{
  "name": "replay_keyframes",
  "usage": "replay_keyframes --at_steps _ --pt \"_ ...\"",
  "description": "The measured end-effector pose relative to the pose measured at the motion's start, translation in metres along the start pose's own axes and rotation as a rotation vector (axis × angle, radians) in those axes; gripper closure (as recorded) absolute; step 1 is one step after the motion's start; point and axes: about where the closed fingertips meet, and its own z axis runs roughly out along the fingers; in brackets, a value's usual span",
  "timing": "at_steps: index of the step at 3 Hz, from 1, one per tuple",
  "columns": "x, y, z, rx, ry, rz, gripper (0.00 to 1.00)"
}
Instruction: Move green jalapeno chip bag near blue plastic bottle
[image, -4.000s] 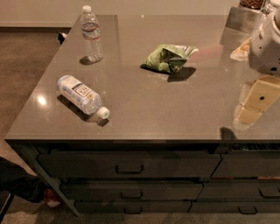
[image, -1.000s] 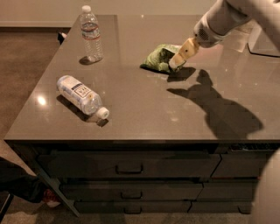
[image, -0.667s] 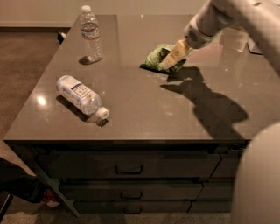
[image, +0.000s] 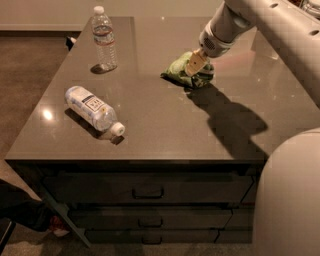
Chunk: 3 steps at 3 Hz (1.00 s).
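The worktop (image: 165, 135) is the biggest thing in front of me, a dark, glossy slab over a bank of drawers (image: 147, 190). My arm (image: 260, 25) reaches in from the upper right and slopes down toward the middle of the back half, with its shadow on the surface beside it.

The blue plastic bottle (image: 92, 109) lies on its side in the left front part of the worktop. Its long axis runs on a diagonal: base toward the back left, white cap toward the front right. A slimmer clear bottle (image: 104, 40) stands upright near the back left edge, well apart from the one lying down; it is not my target.

The green jalapeno chip bag (image: 177, 70) sits crumpled toward the back, right of centre and well apart from the blue plastic bottle. My pincer (image: 195, 62) is right on top of it, over its right-hand part, with green foil showing on both sides. I cannot tell how wide the pincer stands, nor whether it has hold of the bag.

The relation that matters is simple. The bag is directly beneath the pincer, and the blue plastic bottle lies from there to the left and toward the front edge. I judge the carry should run on that diagonal and end just off the capped end, which is the end nearest the bag, so that I do not nudge a bottle that could roll.
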Motion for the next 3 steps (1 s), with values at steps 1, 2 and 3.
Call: replay_keyframes --at_steps 1,2,3 --pt "-0.004 0.025 -0.013 -0.024 -0.022 -0.074 0.72" --pt "0.000 0.081 -0.039 -0.097 -0.069 -0.201 1.00" --pt "0.007 0.119 -0.051 -0.159 -0.088 -0.273 1.00"
